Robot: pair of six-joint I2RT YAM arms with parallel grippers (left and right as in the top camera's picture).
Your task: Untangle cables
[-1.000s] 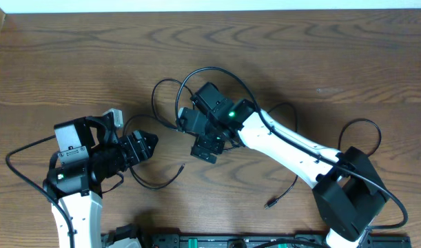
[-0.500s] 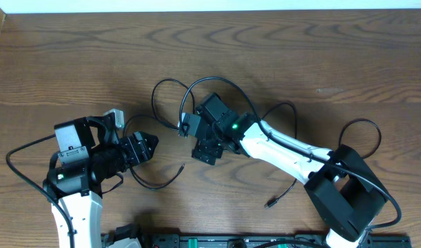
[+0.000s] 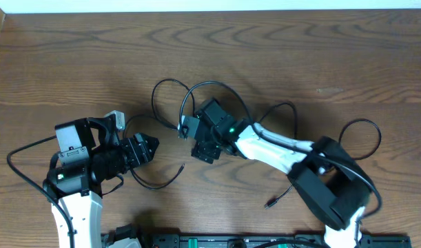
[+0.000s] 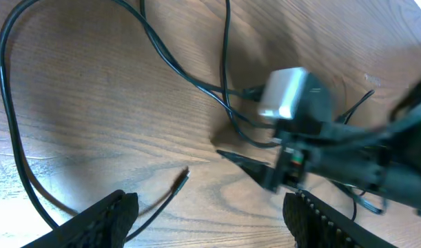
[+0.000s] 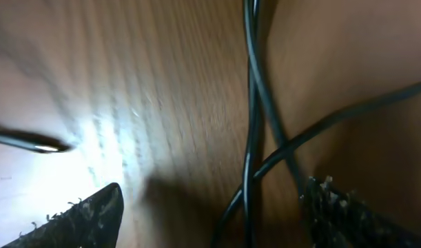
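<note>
Brown wood-grain table

the counter is seen in dark brown, streaked with wavy wood grain. the cables are shown in black. the left end effector and the right end effector are coloured black, while the arm links are finished in white. a green light and a pale grey-white block are seen on the black right wrist.
</note>
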